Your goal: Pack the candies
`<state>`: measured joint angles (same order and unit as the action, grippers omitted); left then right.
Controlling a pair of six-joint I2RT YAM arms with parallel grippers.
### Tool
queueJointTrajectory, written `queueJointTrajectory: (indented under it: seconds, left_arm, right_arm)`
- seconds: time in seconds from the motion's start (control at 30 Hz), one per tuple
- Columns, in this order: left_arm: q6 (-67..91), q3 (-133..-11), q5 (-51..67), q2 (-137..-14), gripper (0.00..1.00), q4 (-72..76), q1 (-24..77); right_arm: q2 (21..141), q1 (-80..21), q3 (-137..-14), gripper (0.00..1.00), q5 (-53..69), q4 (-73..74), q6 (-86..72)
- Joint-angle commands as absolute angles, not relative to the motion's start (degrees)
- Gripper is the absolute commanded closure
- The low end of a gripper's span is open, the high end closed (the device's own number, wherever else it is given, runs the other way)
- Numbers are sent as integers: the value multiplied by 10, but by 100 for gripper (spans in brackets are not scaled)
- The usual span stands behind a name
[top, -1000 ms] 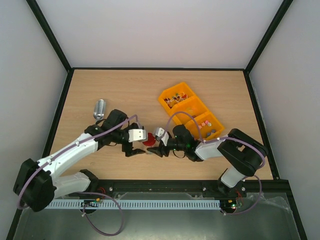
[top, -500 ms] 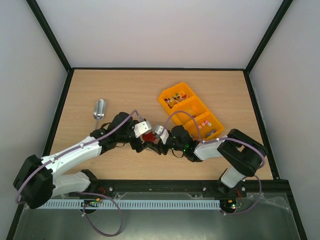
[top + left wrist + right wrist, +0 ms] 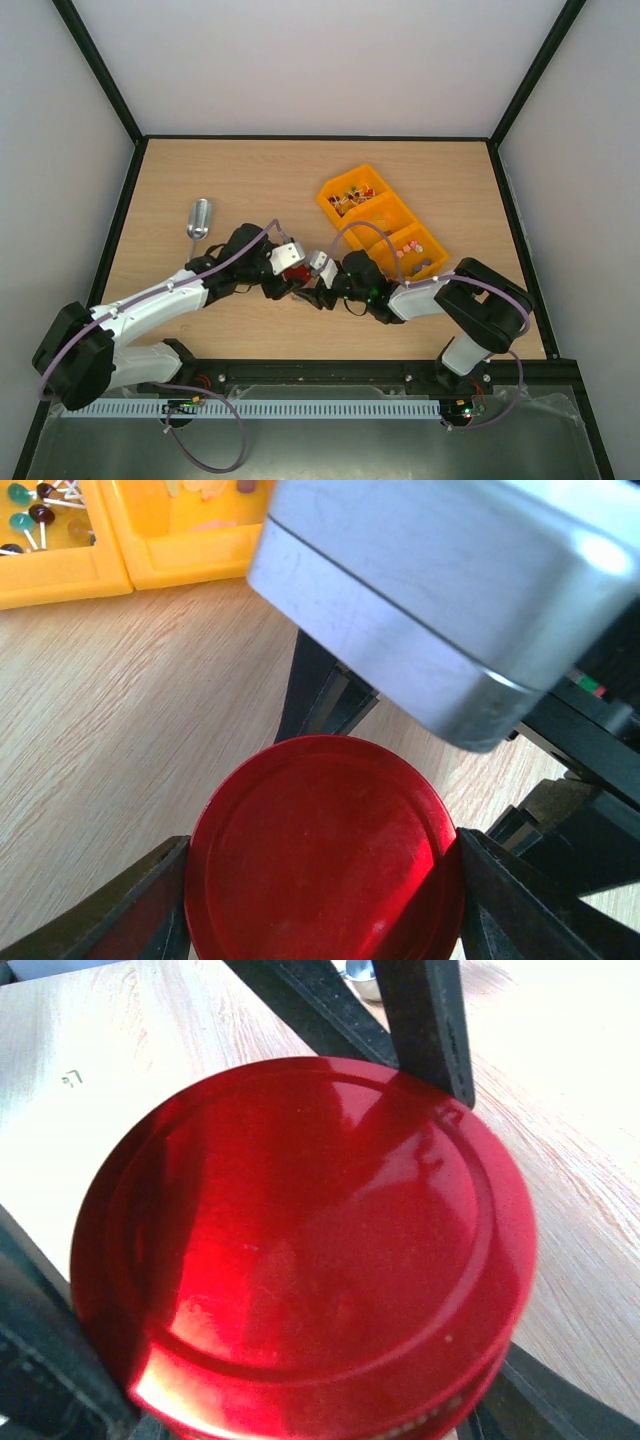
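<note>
Almost fully in view from above, noted near mid-table: orange plastic three-compartment tray (image 3: 326, 195), set diagonally.
- Far compartment: small ball sweets on white sticks (image 3: 350, 195), red, teal and dark.
- Near compartment: tiny pastel candies (image 3: 412, 246), pink and white among them, loose on the floor.
- Middle compartment: contents unclear.

Just left of the tray, between the two grippers: round glossy red lid (image 3: 296, 276), flat face up.
- Left gripper (image 3: 320, 880): fingers pressed against opposite sides of the lid's rim, pinching it.
- Right gripper (image 3: 290, 1380): fingers lower than the lid's edge, around what is beneath it. Whatever sits beneath the lid is not visible.
- Grey boxy housing (image 3: 430, 600) of the right wrist looms over the lid in the left wrist view.

Surface: light wood-grain tabletop (image 3: 250, 180). Silver metal scoop (image 3: 199, 217) lying well left of the tray, beside the left arm.

Room: plain pale grey walls (image 3: 300, 60), edged by black frame rails (image 3: 100, 68).

Orientation:
- Pastel candies too small and round for any long axis or heading.
- Stick sweets lying flat, sticks at mixed angles.
- Tray's long axis: far-left to near-right.
</note>
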<state>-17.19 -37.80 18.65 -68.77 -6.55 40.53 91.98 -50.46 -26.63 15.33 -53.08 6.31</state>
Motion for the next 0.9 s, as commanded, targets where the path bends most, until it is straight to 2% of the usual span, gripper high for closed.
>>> queueJointTrajectory:
  seconds: [0.0,0.13,0.33,0.4,0.43,0.53,0.67,0.87]
  left_arm:
    - [-239,-378,234,-686,44,-93,391]
    - [-357,-390,302,-693,45,-163,378]
    - [-624,-449,381,-748,46,-366,360]
    - [-681,-474,384,-777,42,-404,354]
    - [-685,-486,384,-787,36,-406,350]
    - [-618,-505,408,-784,19,-371,323]
    - [-522,-468,408,-721,5,-310,313]
    - [-327,-387,352,-623,2,-197,317]
  right_arm:
    - [910,-509,-269,43,220,-540,73]
    - [906,-509,-265,45,249,-531,91]
    - [899,-509,-263,48,301,-517,121]
    - [897,-510,-263,48,310,-513,127]
    - [897,-509,-265,48,309,-510,128]
    - [897,-509,-268,48,285,-509,122]
    - [896,-510,-275,48,261,-510,102]
    - [910,-510,-289,48,184,-513,84]
